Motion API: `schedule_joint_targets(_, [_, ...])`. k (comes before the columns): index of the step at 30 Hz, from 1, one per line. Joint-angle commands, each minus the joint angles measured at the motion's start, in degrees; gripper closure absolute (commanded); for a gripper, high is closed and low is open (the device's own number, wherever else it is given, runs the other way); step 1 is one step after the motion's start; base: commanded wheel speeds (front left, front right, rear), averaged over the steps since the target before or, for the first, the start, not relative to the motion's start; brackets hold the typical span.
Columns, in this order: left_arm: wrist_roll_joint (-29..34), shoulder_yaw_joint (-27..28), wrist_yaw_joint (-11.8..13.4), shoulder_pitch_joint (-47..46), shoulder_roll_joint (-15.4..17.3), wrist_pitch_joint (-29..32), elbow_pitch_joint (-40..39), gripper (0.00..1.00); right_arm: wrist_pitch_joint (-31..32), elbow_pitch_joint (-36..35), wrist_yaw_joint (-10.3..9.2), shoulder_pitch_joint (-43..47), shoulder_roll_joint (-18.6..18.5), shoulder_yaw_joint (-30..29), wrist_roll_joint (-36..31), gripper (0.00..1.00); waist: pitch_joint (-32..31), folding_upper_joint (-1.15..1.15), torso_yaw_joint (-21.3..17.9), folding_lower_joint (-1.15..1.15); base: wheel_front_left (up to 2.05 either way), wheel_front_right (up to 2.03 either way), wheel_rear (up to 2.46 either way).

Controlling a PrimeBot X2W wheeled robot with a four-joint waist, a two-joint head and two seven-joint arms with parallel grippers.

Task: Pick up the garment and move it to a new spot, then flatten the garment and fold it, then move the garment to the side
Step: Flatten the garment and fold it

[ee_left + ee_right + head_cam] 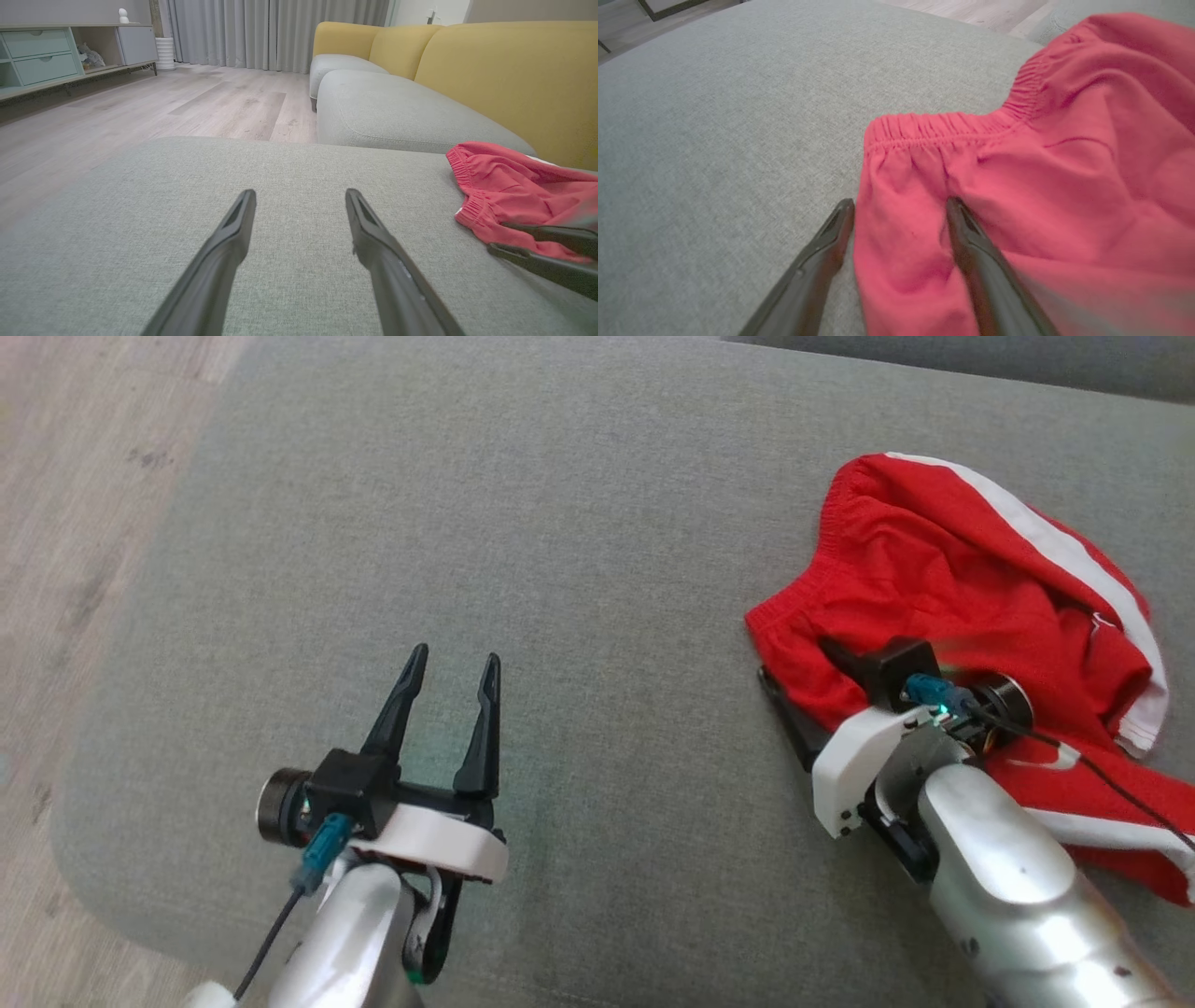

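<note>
Garment (pixel 943 569) edge lies inside wide-open right pincer (pixel 900 204); left pincer (pixel 456 655) gapes empty over cushion (pixel 579 504).

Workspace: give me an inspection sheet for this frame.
Surface: grey upholstered seat, fabric smooth.
Job's things: red shorts with white stripes, crumpled on the robot's right.
Clutter: nothing seen.
Grippers: left gripper open over the seat; right gripper open, fingers straddling the shorts' edge.
Cables: black cable from the right wrist crosses over the shorts.
Surroundings: wood floor, yellow sofa backs, grey curtains, sideboard.
</note>
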Motion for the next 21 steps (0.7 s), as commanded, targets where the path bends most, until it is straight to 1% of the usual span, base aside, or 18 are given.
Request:
schedule_joint_targets(1, [-0.58, 1.38, 0.31, -2.17, 0.35, -0.55, -1.4, 0.0, -1.27, 0.58, -0.05, -2.04, 1.04, 1.21, -0.21, 0.0, 0.07, 0.0, 0.36, -0.01, 0.0, 0.0, 0.0])
schedule_joint_targets(2, [-0.65, 1.31, 0.39, -2.22, 0.35, -0.55, -1.37, 0.0, -1.83, 1.76, -0.05, -2.52, 1.29, 1.3, -0.14, 0.33, 0.0, 0.0, 0.45, -0.01, 0.0, 0.0, 0.0])
schedule_joint_targets(3, [-0.7, 1.29, 0.47, -2.25, 0.35, -0.55, -1.34, 0.0, -2.47, 2.77, -0.05, -2.99, 1.64, 1.34, 0.13, 1.0, -0.12, 0.0, 0.5, -0.01, 0.0, 0.0, 0.0])
schedule_joint_targets(7, [-0.47, 1.4, 0.66, -2.06, 0.34, -0.55, -0.92, 0.0, -6.04, 4.86, -0.05, -4.29, 2.98, 3.04, 2.27, 1.0, -1.16, 0.0, 0.35, -0.01, 0.0, 0.0, 0.0])
schedule_joint_targets(11, [-0.03, 1.81, 0.67, -1.51, 0.34, -0.55, -0.55, 0.0, -9.34, 4.26, -0.05, -4.75, 4.02, 6.48, 6.02, 1.0, -2.63, 0.0, -0.32, -0.01, 0.0, 0.0, 0.0])
schedule_joint_targets(15, [0.27, 1.97, 0.45, -0.94, 0.34, -0.55, -0.43, 0.0, -11.49, 1.27, -0.05, -5.15, 4.55, 11.55, 9.94, 1.0, -3.84, 0.0, -0.97, -0.01, 0.0, 0.0, 0.0])
schedule_joint_targets(18, [0.42, 2.08, 0.37, -0.61, 0.34, -0.55, -0.38, 0.0, -12.16, -2.33, -0.05, -5.38, 4.87, 15.56, 13.53, 1.0, -4.33, 0.0, -1.29, -0.01, 0.0, 0.0, 0.0])
schedule_joint_targets(19, [0.42, 2.08, 0.37, -0.61, 0.34, -0.55, -0.38, 0.0, -12.16, -2.33, -0.05, -5.38, 4.87, 15.56, 13.53, 1.0, -4.33, 0.0, -1.29, -0.01, 0.0, 0.0, 0.0])
schedule_joint_targets(21, [0.55, 2.13, 0.3, -0.45, 0.34, -0.55, -0.35, 0.0, -12.37, -5.01, -0.05, -5.55, 4.99, 18.19, 15.89, 1.0, -4.56, 0.0, -1.44, -0.01, 0.0, 0.0, 0.0])
